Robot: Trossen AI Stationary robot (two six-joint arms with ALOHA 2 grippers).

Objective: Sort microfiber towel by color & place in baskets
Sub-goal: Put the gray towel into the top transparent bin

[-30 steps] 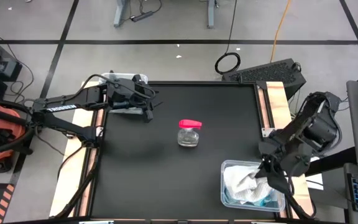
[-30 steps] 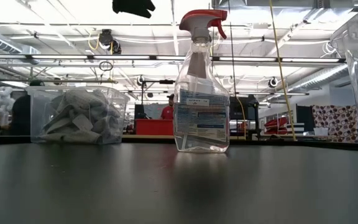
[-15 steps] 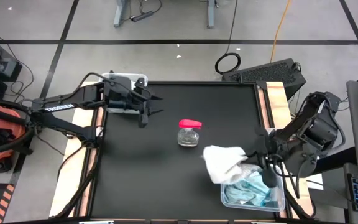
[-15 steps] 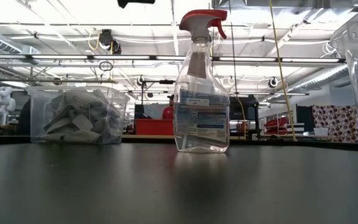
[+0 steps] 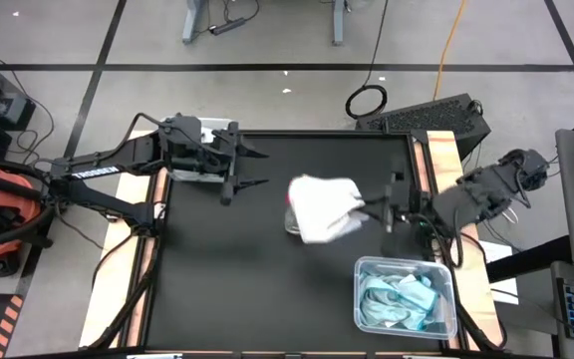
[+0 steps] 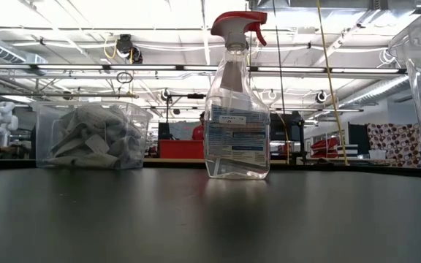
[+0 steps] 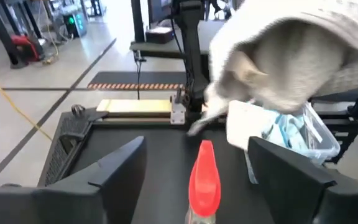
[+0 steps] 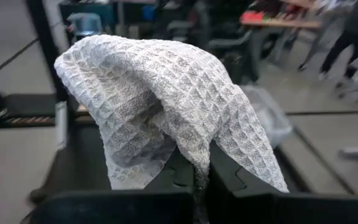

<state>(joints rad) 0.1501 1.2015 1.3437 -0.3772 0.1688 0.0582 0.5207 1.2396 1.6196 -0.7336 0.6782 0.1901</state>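
My right gripper (image 5: 369,211) is shut on a white waffle-weave towel (image 5: 319,207), held in the air above the middle of the table; the towel also shows in the right wrist view (image 8: 160,106) and the left wrist view (image 7: 291,56). A clear bin (image 5: 404,296) at the near right holds light blue towels. Another clear bin (image 6: 90,135) at the far left holds white-grey towels. My left gripper (image 5: 254,170) hovers open and empty beside that far left bin, facing the towel. My right gripper pinches a gathered fold of the white towel (image 8: 197,163) between its two fingers, coming level from the table's right side. The towel is lifted clear of the table and drapes forward and down over the fingers, slack, above the spray bottle.
A clear spray bottle with a red head (image 6: 236,95) stands mid-table, right under the held towel; it also shows in the left wrist view (image 7: 202,177). The table's near left part is bare black surface (image 5: 227,289).
My right gripper has lifted the white towel out of the near right bin and carried it up and toward the table's far left, over the spray bottle. The light blue towels stay in that bin. My left gripper has risen out of the low view.
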